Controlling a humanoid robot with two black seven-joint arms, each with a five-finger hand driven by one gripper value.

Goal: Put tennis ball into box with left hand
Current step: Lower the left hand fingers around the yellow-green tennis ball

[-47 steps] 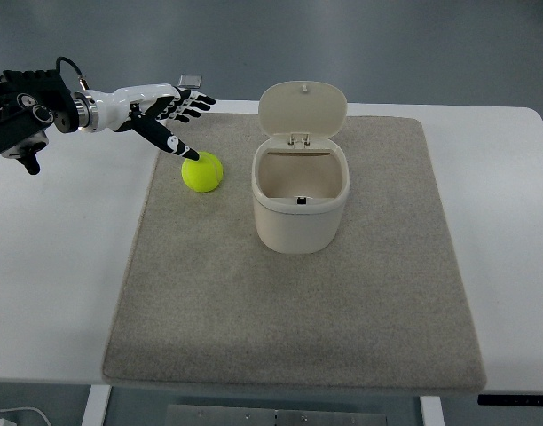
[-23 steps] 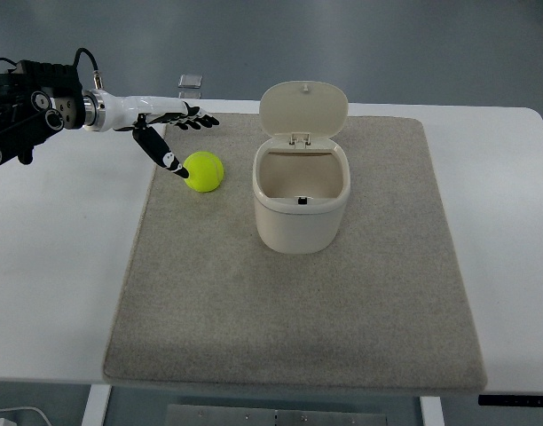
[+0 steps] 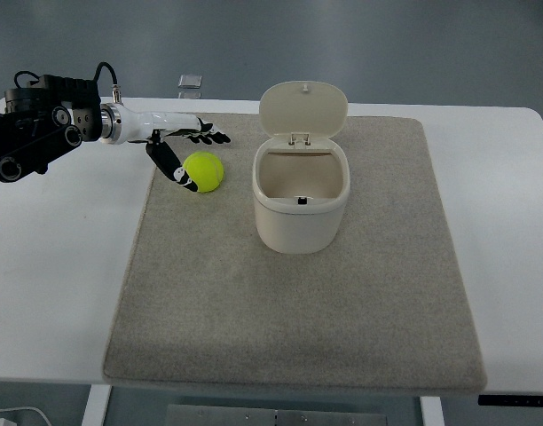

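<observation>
Reaching step: my left hand (image 3: 184, 151) spread wide around ball (image 3: 204, 171), nothing held. Next: close fingers, lift toward box (image 3: 301, 191) at right.

A mat (image 3: 298, 293) lies on the table (image 3: 50, 266), covering most of its middle. The ball (image 3: 204, 171) sits on the mat near its far left corner. The box (image 3: 301, 204) stands on the mat to the right of the ball, apart from it, with its lid (image 3: 302, 108) tipped up behind the opening. The left hand (image 3: 176, 146) reaches in from the table's left side and is at the ball's left: the thumb (image 3: 172, 166) lies against the ball's left flank, the fingers (image 3: 208, 136) just behind the ball. A small object (image 3: 191, 82) lies beyond the table's far edge, behind the hand.
</observation>
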